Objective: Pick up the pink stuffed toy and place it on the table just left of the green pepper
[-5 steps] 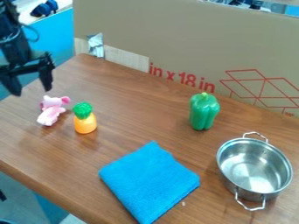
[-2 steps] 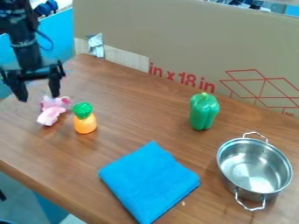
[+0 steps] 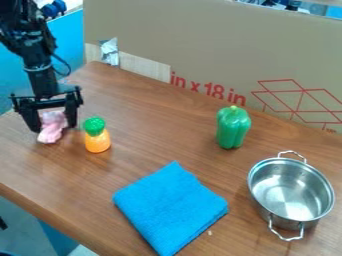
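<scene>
Position of hand: over the left side of the wooden surface (image 3: pixel 147 107), the black hand (image 3: pixel 53 128) has come down and shifted inward from the left edge. Its fingers, previously above and behind the pink toy (image 3: pixel 51 134), now stand on either side of its upper part. Condition of hand: open, fingers spread apart; contact with the toy cannot be confirmed.

Location of pink toy: on the surface near the left edge, its lower part protruding toward the front edge. No lift is observed.

Other items show no displacement. The pineapple toy (image 3: pixel 97 141) stands upright just beside the pink toy, on the side toward the right edge. The blue cloth (image 3: pixel 170 207) lies flat toward the front edge; the green pepper (image 3: pixel 233 128) stands toward the back edge, and the metal pot (image 3: pixel 291 192) sits near the right edge.

Assessment: the approach appears essentially complete, with the grasp not yet made. Closing calls for clearance from the adjacent pineapple toy.
</scene>
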Controlling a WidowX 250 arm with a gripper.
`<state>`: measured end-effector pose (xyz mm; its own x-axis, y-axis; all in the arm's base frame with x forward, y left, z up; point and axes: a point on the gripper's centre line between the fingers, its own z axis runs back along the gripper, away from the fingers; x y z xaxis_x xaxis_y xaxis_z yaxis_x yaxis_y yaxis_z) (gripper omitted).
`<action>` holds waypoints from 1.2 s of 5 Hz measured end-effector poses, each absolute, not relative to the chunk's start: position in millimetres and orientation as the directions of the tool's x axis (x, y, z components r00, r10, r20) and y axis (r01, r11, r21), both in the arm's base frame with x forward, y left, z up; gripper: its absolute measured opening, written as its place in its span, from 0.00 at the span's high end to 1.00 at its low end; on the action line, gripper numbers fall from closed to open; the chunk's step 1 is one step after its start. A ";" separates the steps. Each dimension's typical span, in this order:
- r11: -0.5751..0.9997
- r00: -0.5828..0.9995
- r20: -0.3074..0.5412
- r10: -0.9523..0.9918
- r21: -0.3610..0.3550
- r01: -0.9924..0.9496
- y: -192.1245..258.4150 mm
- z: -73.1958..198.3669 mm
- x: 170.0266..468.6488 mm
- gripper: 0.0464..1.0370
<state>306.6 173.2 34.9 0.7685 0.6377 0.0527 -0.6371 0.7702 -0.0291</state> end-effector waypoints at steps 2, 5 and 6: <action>0.774 0.772 0.067 0.632 -0.019 -0.633 165.6 26.1 306.2 0.37; 0.917 0.904 0.181 0.386 0.031 -0.398 134.0 83.3 359.8 0.56; 0.954 0.937 0.206 0.283 0.040 -0.297 104.8 92.2 392.2 0.56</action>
